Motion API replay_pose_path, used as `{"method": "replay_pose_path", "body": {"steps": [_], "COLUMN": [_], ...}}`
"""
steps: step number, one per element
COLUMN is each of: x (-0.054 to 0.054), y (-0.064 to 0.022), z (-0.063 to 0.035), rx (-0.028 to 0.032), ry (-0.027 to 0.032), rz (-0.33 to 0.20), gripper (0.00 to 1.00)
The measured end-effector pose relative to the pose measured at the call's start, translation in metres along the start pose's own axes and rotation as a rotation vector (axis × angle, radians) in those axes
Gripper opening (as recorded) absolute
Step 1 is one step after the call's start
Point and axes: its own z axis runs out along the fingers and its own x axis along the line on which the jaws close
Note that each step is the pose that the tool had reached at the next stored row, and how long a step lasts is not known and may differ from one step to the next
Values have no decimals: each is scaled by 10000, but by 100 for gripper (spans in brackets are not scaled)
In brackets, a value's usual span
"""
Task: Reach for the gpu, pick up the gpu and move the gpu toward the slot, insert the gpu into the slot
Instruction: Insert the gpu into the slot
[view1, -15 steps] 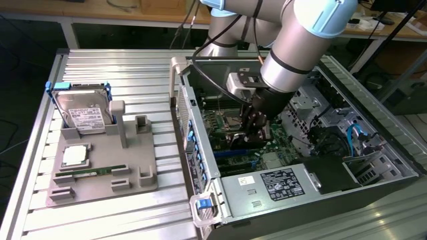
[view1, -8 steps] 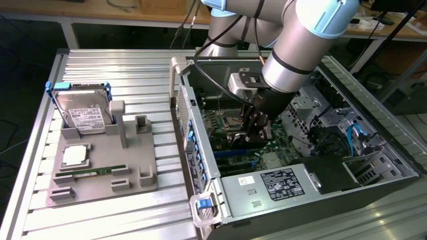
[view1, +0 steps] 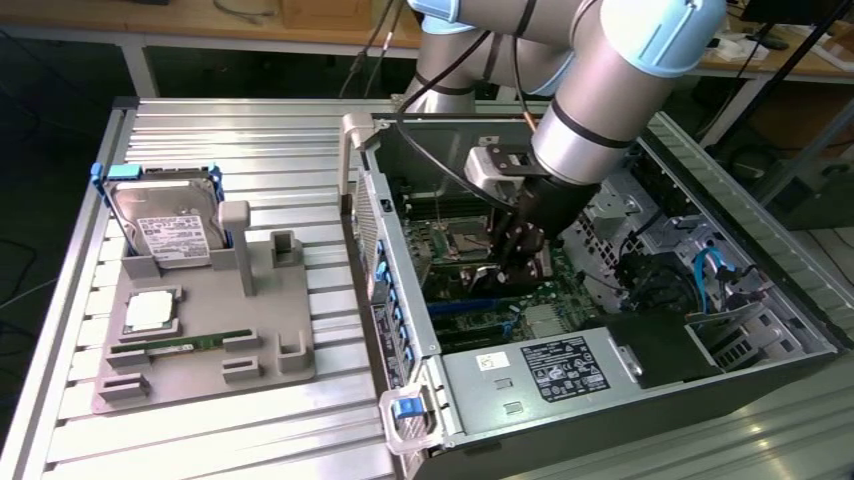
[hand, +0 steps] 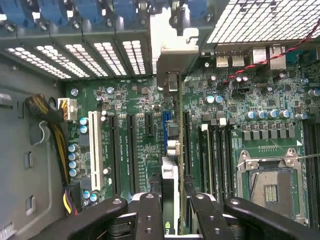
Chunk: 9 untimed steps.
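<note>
My gripper (view1: 521, 262) is deep inside the open computer case, low over the green motherboard (view1: 447, 255). In the wrist view the gripper (hand: 171, 189) is shut on the gpu (hand: 172, 150), a thin dark card seen edge-on between the two fingers. Its metal end bracket (hand: 169, 75) sits at the case's rear wall. The blue slot (hand: 164, 131) runs right alongside the card's edge and is mostly covered by it. I cannot tell whether the card is seated in the slot. In the exterior view blue slot strips (view1: 467, 305) show just in front of the gripper.
Black slots and a white slot (hand: 93, 150) run parallel to the blue one. The processor socket (hand: 270, 185) and memory sockets (hand: 212, 155) lie beside the card. Outside the case, a grey fixture (view1: 254, 350) holds a hard drive (view1: 167, 225) and a memory stick (view1: 200, 343).
</note>
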Motion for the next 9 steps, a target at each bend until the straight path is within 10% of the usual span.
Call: {"method": "replay_pose_path", "body": {"steps": [9], "x": [0], "y": [-10], "z": [-1], "rx": [-2], "ry": [99], "rz": [-944], "gripper": [27]}}
